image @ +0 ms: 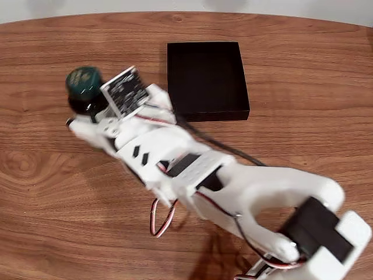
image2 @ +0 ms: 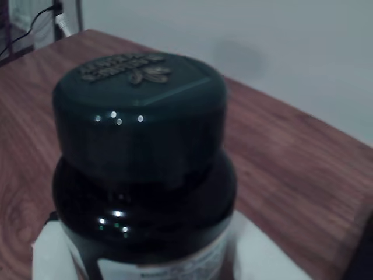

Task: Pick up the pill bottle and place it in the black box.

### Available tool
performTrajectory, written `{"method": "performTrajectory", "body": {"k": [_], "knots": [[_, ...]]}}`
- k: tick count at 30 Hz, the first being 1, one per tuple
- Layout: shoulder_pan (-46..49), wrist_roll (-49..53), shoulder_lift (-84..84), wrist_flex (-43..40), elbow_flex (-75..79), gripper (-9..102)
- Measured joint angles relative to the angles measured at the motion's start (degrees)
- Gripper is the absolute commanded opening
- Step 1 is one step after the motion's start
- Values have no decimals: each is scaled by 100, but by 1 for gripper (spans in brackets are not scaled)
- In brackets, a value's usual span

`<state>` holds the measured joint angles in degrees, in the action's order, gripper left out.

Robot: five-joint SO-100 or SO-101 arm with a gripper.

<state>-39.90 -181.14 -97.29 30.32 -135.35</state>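
Held up above the wooden table [image: 52, 192], the pill bottle [image: 84, 84] is left of the black box [image: 205, 77] in the fixed view, well apart from it. The gripper [image: 87, 111] reaches the bottle's base; white fingers [image2: 49, 251] flank the bottle in the wrist view, and they clamp it.

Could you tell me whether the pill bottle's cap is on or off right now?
On. In the wrist view the dark green cap sits squarely atop the pill bottle; the fixed view shows it too.
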Motion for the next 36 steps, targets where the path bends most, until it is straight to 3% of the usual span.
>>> {"method": "performTrajectory", "body": {"k": [11,22,36], "knots": [[1204,343,-290,299,-9,11],[2417,677,791,422,879,11],[2962,729,2479,2294,1547,11]]}}
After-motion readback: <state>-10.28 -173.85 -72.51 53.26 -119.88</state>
